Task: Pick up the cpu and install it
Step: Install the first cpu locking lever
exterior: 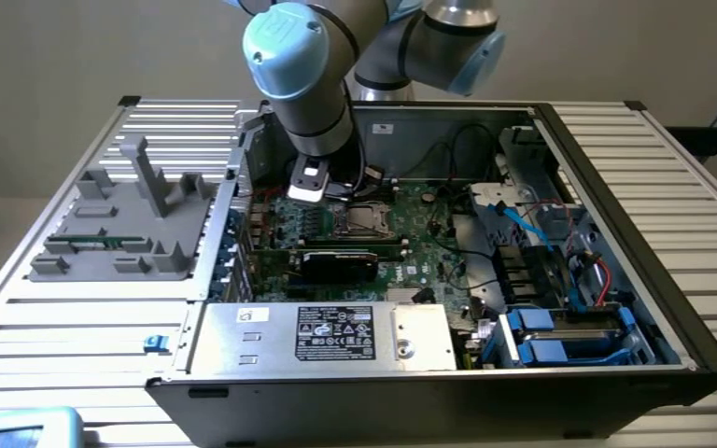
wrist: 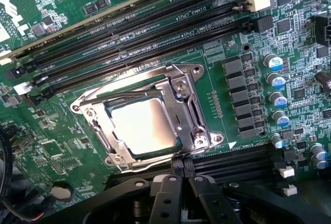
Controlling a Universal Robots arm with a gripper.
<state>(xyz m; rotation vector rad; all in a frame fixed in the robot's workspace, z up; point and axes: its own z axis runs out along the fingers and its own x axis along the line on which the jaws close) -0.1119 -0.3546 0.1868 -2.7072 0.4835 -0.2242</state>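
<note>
The cpu [wrist: 145, 127], a flat square chip with a silvery top, lies inside the metal frame of the motherboard socket [wrist: 187, 87]. My gripper [wrist: 180, 178] hangs just above the board beside the socket, its black fingers [wrist: 166, 198] pressed together with nothing between them. In the exterior view the gripper [exterior: 333, 198] reaches down into the open computer case, right next to the socket [exterior: 365, 221] near the middle of the green motherboard.
Black memory slots [wrist: 129, 32] run past the socket, and a row of capacitors [wrist: 276, 84] stands beside it. A black card [exterior: 340, 261], a silver labelled box [exterior: 321, 336], blue drive bays [exterior: 558, 336] and cables crowd the case. A grey fixture [exterior: 122, 224] sits on the slatted table.
</note>
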